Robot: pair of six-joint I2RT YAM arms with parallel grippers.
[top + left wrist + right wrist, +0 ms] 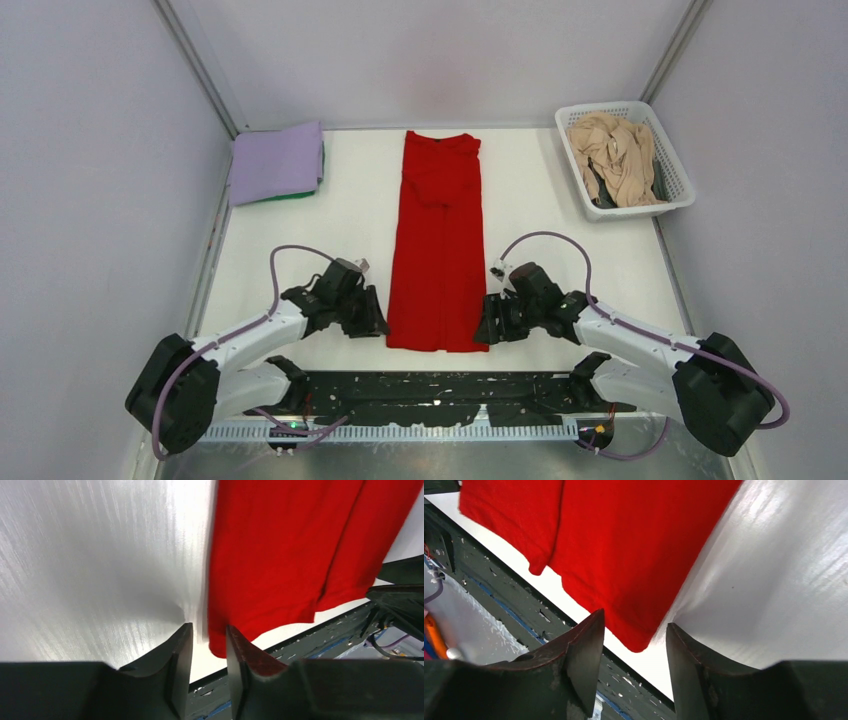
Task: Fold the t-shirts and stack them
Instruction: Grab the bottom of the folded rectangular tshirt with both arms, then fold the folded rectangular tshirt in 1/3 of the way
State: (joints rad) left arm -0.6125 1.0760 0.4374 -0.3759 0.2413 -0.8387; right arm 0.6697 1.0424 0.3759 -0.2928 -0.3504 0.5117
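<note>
you are looking down on a white table [560, 200] walled in by pale panels. the red t-shirt [438, 250] is lying along the middle of it, folded into one long narrow strip running from the far edge toward the arms. your left arm [250, 340] and right arm [640, 345] are reaching inward, one to each near corner of that strip. at the far right corner a white lattice basket [640, 212] is holding the crumpled beige t-shirt [615, 155]. at the far left corner the lavender t-shirt [275, 160] is sitting folded flat on top of the green t-shirt [296, 197], which is showing only as a thin edge beneath it. your left gripper [207, 630] is standing with its jaws a narrow gap apart at the red shirt's near left corner, not clamped, with table showing between them. your right gripper [635, 622] is standing with its jaws wider apart, the near right corner lying in the gap, touching neither finger.
</note>
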